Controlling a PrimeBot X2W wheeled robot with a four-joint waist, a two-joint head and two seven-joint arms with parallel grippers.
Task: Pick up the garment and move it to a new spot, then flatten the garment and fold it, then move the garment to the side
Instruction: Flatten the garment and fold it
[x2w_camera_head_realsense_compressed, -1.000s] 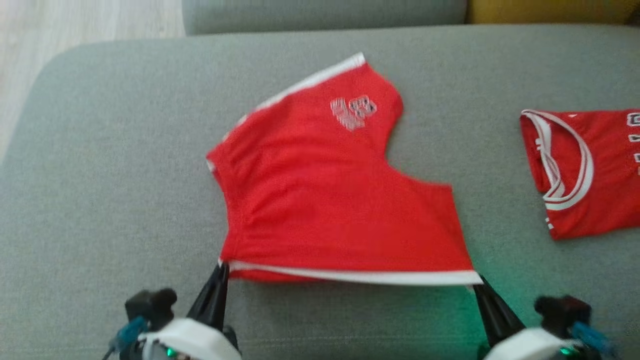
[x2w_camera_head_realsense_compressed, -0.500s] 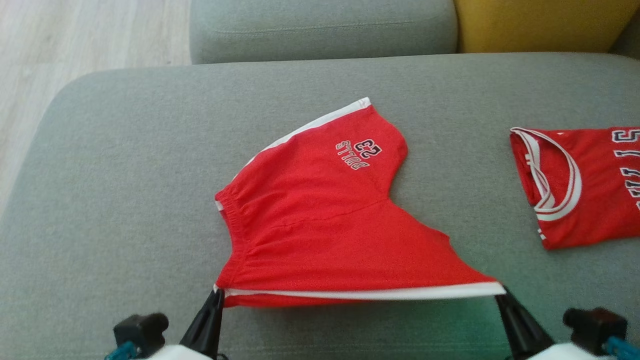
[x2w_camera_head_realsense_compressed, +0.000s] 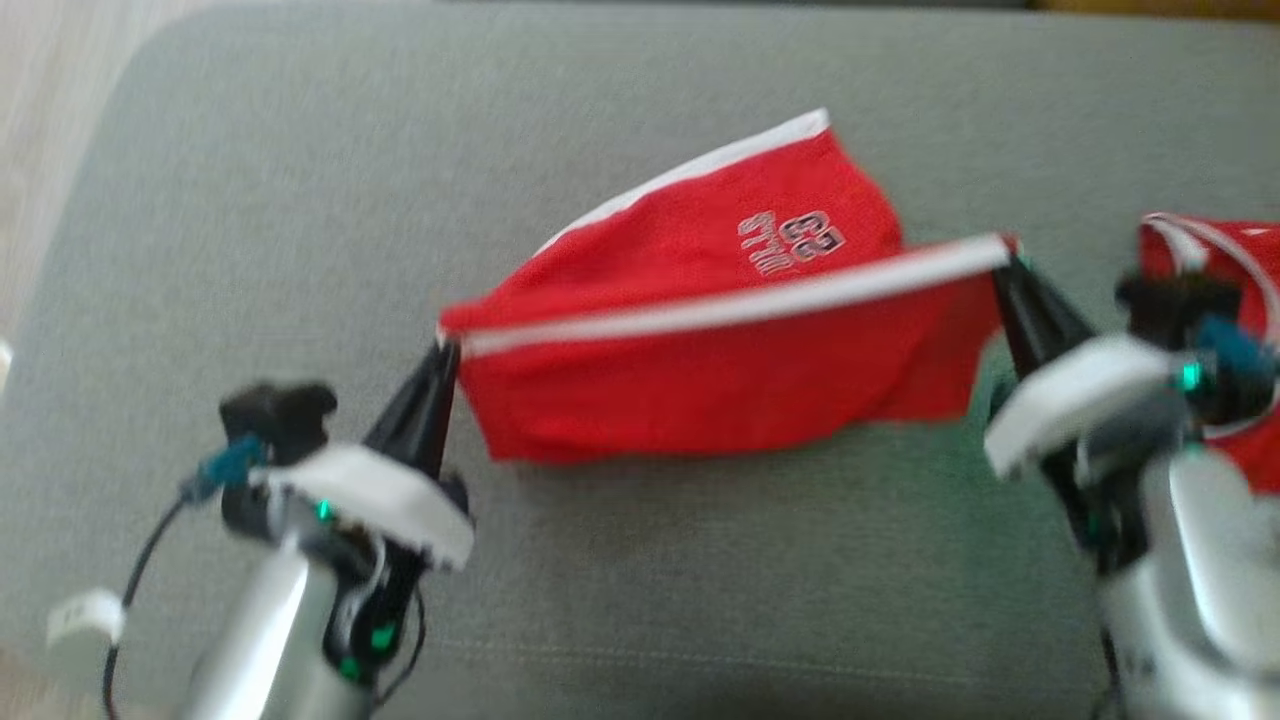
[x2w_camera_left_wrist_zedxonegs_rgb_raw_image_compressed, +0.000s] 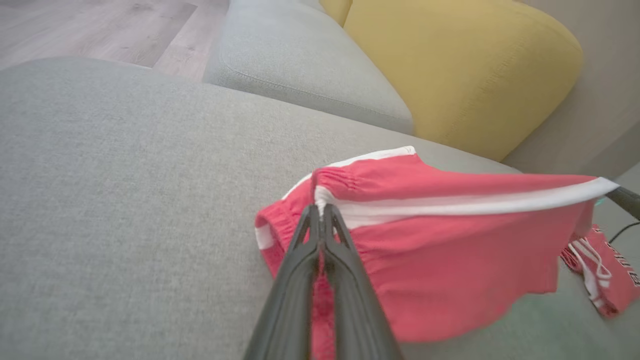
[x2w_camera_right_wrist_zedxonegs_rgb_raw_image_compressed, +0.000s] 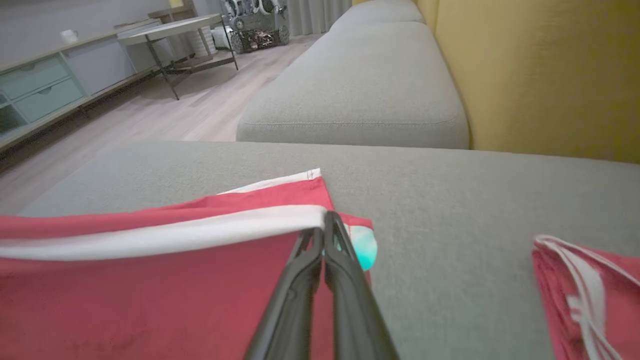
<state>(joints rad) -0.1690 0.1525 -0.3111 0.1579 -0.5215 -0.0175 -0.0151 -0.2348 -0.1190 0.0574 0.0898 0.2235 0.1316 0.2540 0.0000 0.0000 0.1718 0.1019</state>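
Observation:
The garment (x2w_camera_head_realsense_compressed: 720, 390) is a pair of red shorts with white trim and a "BULLS 23" print, partly lifted off the grey sofa seat. My left gripper (x2w_camera_head_realsense_compressed: 445, 352) is shut on the corner at the waistband end (x2w_camera_left_wrist_zedxonegs_rgb_raw_image_compressed: 320, 200). My right gripper (x2w_camera_head_realsense_compressed: 1005, 255) is shut on the other end of the white-trimmed edge (x2w_camera_right_wrist_zedxonegs_rgb_raw_image_compressed: 320, 220). That edge is stretched taut between the two grippers, and the cloth below it hangs down in a fold over the printed leg lying on the seat (x2w_camera_head_realsense_compressed: 790, 215).
A second red garment with white trim (x2w_camera_head_realsense_compressed: 1215, 250) lies on the seat at the right, partly behind my right wrist. A yellow cushion (x2w_camera_left_wrist_zedxonegs_rgb_raw_image_compressed: 460, 70) and another grey seat cushion (x2w_camera_right_wrist_zedxonegs_rgb_raw_image_compressed: 360, 95) lie beyond. Wooden floor (x2w_camera_left_wrist_zedxonegs_rgb_raw_image_compressed: 100, 30) borders the sofa on the left.
Both grippers have lifted the held white-trimmed edge up and carried it forward over the rest of the shorts, the right one further. The head camera has also shifted.

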